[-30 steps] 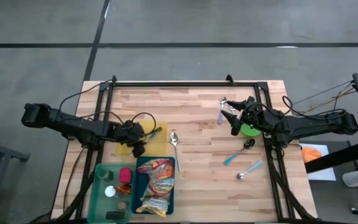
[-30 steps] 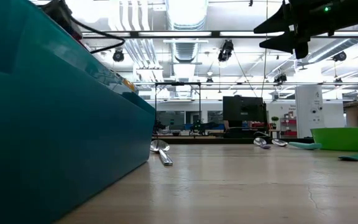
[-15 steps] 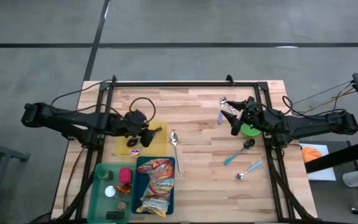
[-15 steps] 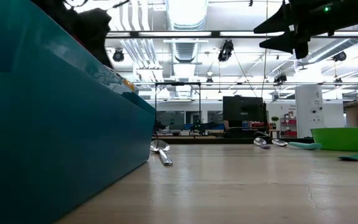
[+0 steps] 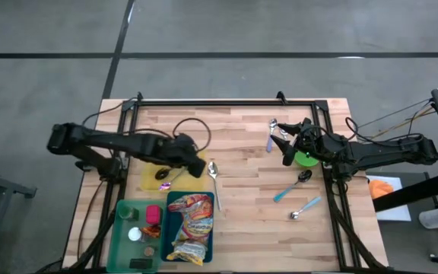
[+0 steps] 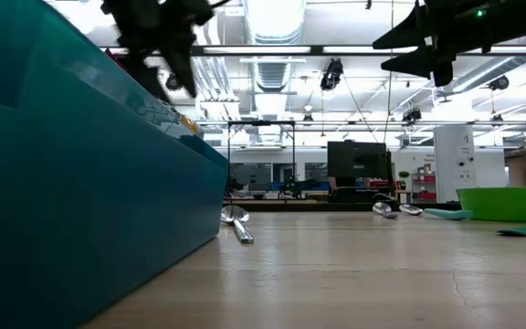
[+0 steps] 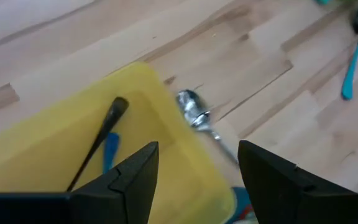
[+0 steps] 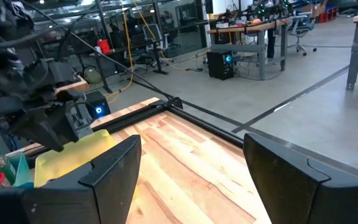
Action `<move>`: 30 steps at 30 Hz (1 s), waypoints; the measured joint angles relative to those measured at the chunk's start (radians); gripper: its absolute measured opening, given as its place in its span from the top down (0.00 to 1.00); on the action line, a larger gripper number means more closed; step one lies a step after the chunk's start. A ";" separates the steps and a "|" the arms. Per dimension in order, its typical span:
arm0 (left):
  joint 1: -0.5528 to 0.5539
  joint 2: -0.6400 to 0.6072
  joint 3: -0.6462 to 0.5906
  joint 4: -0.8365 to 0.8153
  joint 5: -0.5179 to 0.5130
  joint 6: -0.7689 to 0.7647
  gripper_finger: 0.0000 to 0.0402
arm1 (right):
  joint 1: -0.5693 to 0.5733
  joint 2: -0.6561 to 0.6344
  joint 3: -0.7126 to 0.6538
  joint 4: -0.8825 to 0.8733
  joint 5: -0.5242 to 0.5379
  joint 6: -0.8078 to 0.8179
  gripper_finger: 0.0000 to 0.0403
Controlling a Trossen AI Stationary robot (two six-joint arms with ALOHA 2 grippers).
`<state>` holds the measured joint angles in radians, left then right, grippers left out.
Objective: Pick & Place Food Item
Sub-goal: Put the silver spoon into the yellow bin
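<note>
high view: left gripper (image 5: 192, 164) jaws apart, empty, above smooth yellow tray (image 5: 152, 181); right gripper (image 5: 289, 148) jaws wide, empty.

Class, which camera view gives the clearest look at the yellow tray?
The left wrist view: the yellow tray fills the lower left of the frame, a dark-handled utensil lying inside. The high view shows it small, partly under the left arm. The right wrist view shows it distantly. The low view hides it.
</note>
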<state>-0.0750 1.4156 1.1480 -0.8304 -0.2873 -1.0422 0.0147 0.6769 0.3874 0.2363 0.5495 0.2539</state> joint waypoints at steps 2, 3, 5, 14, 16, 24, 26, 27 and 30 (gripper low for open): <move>0.000 0.071 0.099 -0.054 -0.003 -0.022 0.44 | 0.000 0.000 0.000 0.000 0.000 0.000 0.30; 0.000 0.106 0.146 -0.073 -0.008 -0.041 0.44 | 0.000 0.000 0.000 0.000 0.000 0.000 0.30; 0.000 0.177 0.233 -0.111 -0.012 -0.085 0.44 | 0.000 0.000 0.000 0.000 0.000 0.000 0.30; 0.002 0.429 0.477 -0.222 0.022 -0.317 0.44 | 0.000 0.000 0.000 0.000 0.000 0.000 0.30; 0.003 0.454 0.486 -0.210 0.059 -0.372 0.44 | 0.000 0.000 0.000 0.000 0.000 0.000 0.30; 0.004 0.541 0.485 -0.142 0.151 -0.518 0.44 | 0.000 0.000 0.000 0.000 0.000 0.000 0.30; 0.005 0.568 0.486 -0.142 0.174 -0.541 0.44 | 0.000 0.000 0.000 0.000 0.000 0.000 0.30; 0.006 0.585 0.490 -0.145 0.193 -0.544 0.44 | 0.000 0.000 0.000 0.000 0.000 0.000 0.30; 0.005 0.632 0.515 -0.169 0.239 -0.561 0.44 | 0.000 0.000 0.000 0.000 0.000 0.000 0.30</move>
<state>-0.0696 2.0476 1.6634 -0.9990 -0.0480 -1.6028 0.0150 0.6769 0.3870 0.2363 0.5495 0.2539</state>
